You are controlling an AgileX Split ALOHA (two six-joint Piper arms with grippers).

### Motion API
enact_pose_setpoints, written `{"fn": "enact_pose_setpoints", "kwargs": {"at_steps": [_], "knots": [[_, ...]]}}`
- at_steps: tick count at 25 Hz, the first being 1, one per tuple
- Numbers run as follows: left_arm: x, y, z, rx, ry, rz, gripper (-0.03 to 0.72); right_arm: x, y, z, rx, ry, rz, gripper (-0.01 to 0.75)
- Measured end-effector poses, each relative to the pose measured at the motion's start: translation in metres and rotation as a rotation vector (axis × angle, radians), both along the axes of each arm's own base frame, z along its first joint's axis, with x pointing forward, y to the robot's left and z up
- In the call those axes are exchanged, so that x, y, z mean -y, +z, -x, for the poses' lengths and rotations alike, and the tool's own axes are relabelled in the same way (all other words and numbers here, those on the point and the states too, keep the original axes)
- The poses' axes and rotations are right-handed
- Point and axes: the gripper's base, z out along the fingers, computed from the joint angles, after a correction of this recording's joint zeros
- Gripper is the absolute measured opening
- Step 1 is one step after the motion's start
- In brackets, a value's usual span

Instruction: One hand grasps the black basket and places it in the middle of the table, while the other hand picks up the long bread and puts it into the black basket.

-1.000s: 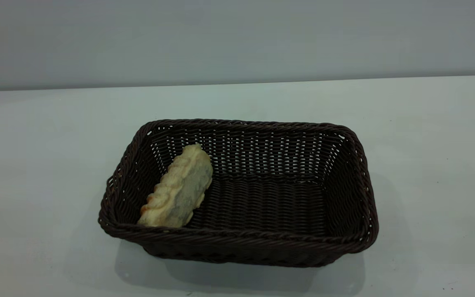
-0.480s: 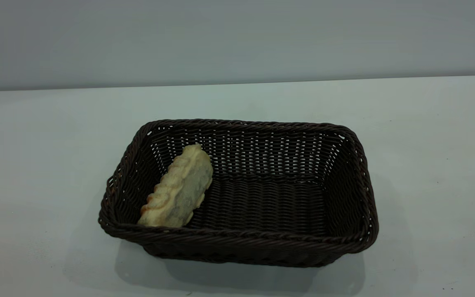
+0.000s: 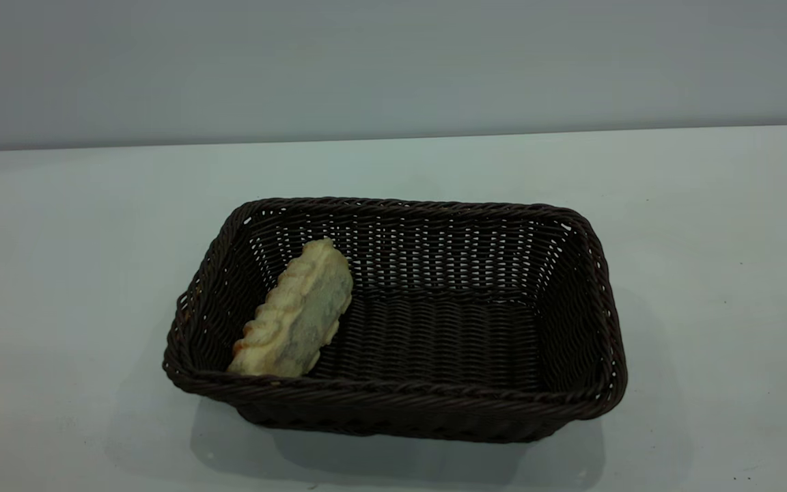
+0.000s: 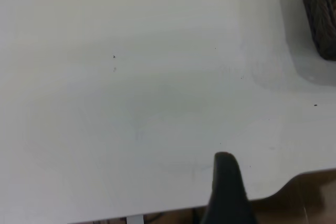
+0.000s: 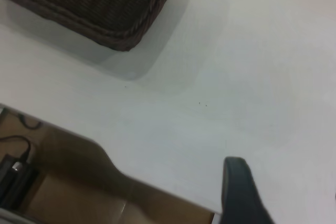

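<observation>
Dark woven wicker forms the black basket (image 3: pixel 400 321), which sits near the middle of the table (image 3: pixel 59 239). The long bread (image 3: pixel 296 312) lies inside it, leaning on the basket's left wall with its pale underside facing up. Both steps look done — nothing seems left but for the arms to stay parked. Each of the 2 wrist views shows only 1 dark finger, so whether the left gripper (image 4: pixel 227 192) or the right gripper (image 5: pixel 241 192) is spread or closed cannot be told. Both sit near the table's edge — well apart from the basket, holding nothing visible.
</observation>
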Motion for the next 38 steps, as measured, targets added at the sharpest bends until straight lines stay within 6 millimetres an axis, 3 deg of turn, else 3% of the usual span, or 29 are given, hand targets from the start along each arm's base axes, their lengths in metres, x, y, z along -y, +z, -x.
{"fn": "enact_pose_setpoints", "kwargs": {"at_steps": [16, 33, 38], "knots": [[0.011, -0.008, -0.001, -0.027, -0.134, 0.019, 0.554, 0.0, 0.0, 0.001, 0.008, -0.001, -0.003, 0.446], [0.011, -0.008, -0.001, -0.027, -0.136, 0.019, 0.554, 0.001, 0.0, 0.004, 0.026, -0.003, -0.006, 0.446], [0.011, -0.008, 0.0, -0.019, -0.054, 0.021, 0.554, 0.002, 0.001, 0.008, 0.059, -0.11, -0.014, 0.446]]}}
